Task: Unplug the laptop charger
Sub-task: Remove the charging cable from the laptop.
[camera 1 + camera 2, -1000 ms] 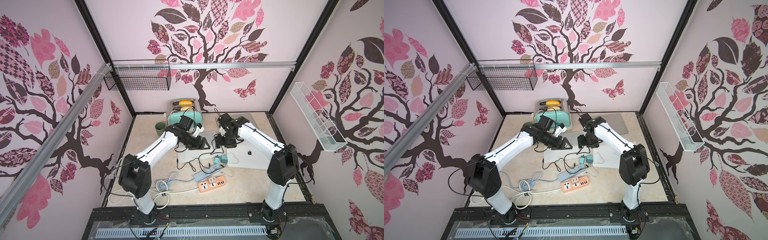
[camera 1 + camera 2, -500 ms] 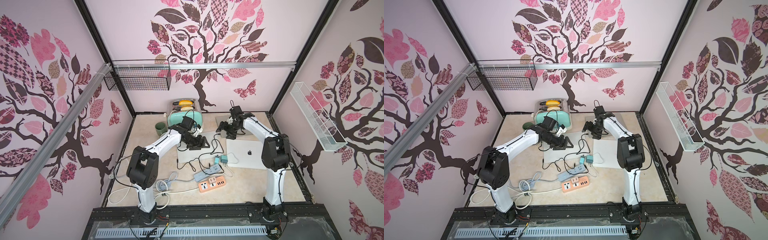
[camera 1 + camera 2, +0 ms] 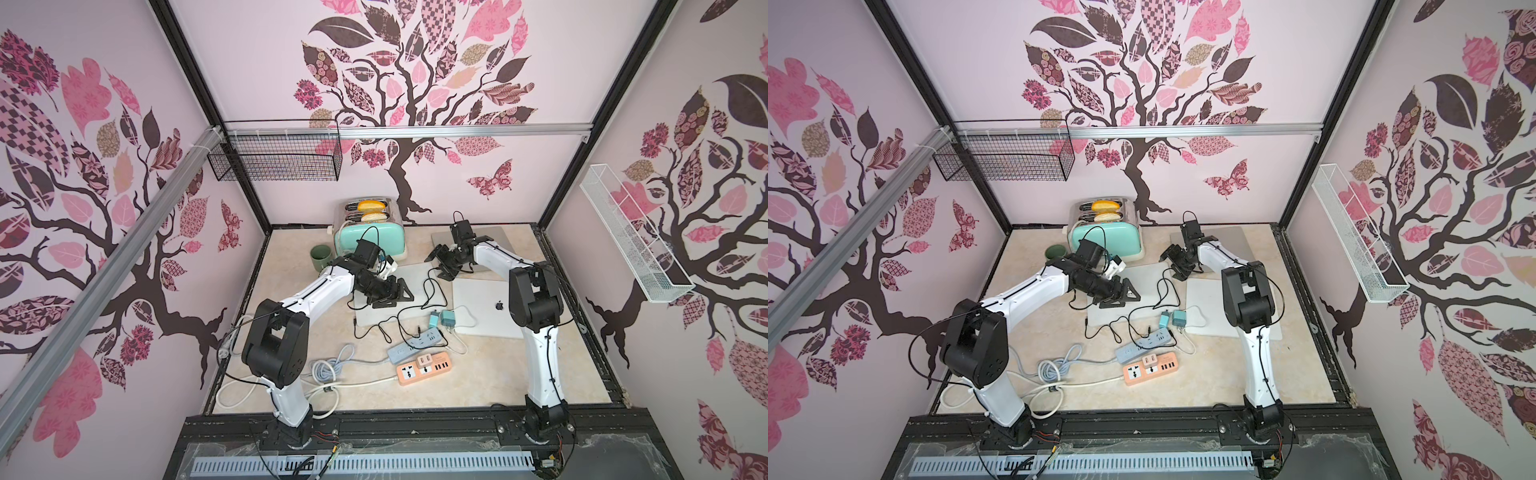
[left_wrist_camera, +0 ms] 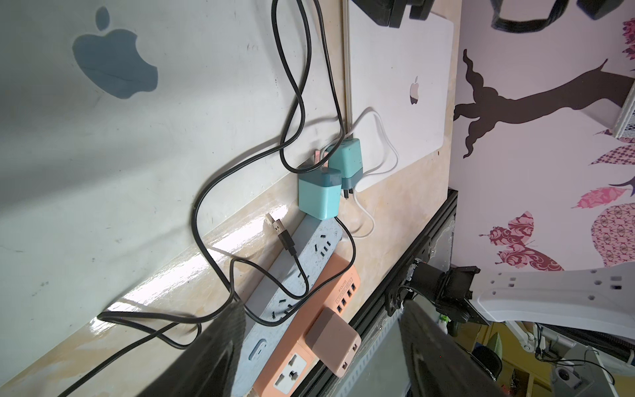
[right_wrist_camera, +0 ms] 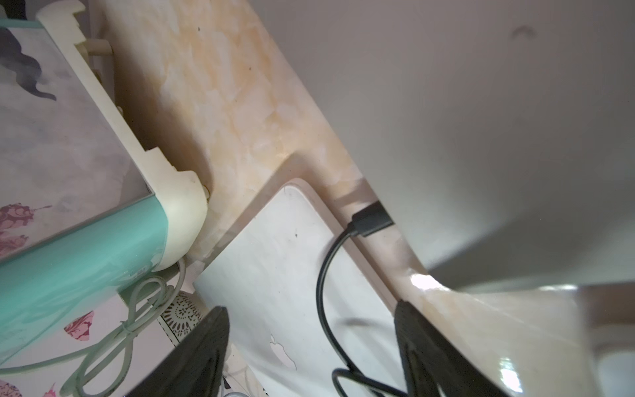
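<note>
The charger's black plug [image 5: 372, 218] sits in the side of the grey laptop [image 3: 498, 237] at the back right. Its black cable [image 3: 432, 291] runs over the white laptop [image 5: 292, 257] toward a teal adapter [image 4: 318, 197] standing behind the blue-grey power strip [image 3: 415, 345]. My right gripper [image 3: 442, 259] hangs open a short way from the plug, with the cable passing between its fingers [image 5: 422, 343] untouched. Over the white laptop's near part my left gripper [image 3: 395, 293] is open and empty.
A second teal adapter [image 4: 347, 161] with a white cable lies by the silver laptop [image 3: 486, 307] bearing an apple logo. An orange power strip [image 3: 424, 368] lies in front. A teal toaster [image 3: 370, 241] and a green cup [image 3: 322, 255] stand at the back.
My right arm has drawn its elbow back and up, and its gripper has shifted slightly toward the back laptop. Its jaws widened, then narrowed a little. The left gripper stays over the white laptop.
</note>
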Tool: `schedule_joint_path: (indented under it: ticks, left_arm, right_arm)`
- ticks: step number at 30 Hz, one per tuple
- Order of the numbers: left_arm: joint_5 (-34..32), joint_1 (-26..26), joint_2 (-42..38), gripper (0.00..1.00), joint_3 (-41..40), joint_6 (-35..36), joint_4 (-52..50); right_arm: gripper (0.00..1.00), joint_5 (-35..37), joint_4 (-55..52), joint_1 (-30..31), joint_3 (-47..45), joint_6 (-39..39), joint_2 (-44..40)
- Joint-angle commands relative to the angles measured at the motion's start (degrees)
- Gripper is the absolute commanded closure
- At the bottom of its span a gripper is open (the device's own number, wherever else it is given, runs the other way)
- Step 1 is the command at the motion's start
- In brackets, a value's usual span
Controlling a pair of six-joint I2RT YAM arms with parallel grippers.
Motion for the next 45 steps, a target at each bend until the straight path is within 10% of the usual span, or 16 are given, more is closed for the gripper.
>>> schedule_joint_path:
  ticks: [1,9,45]
  left_arm:
    - [1.26,0.23,-0.25,0.25,1.37,-0.18,0.94]
    - [1.91,0.25,0.5,0.25,1.87,-0.1,0.85]
    - [1.47,0.25,-2.93,0.25,-1.71,-1.92,2.68]
  right_arm:
    - [0.26,1.06,2.71,0.33,1.6,3.21,-0.14]
    - [0.43,-0.25,5.39,0.33,0.11,6.65,0.73]
    - [0.57,-3.3,-0.42,2.54,0.44,3.3,4.07]
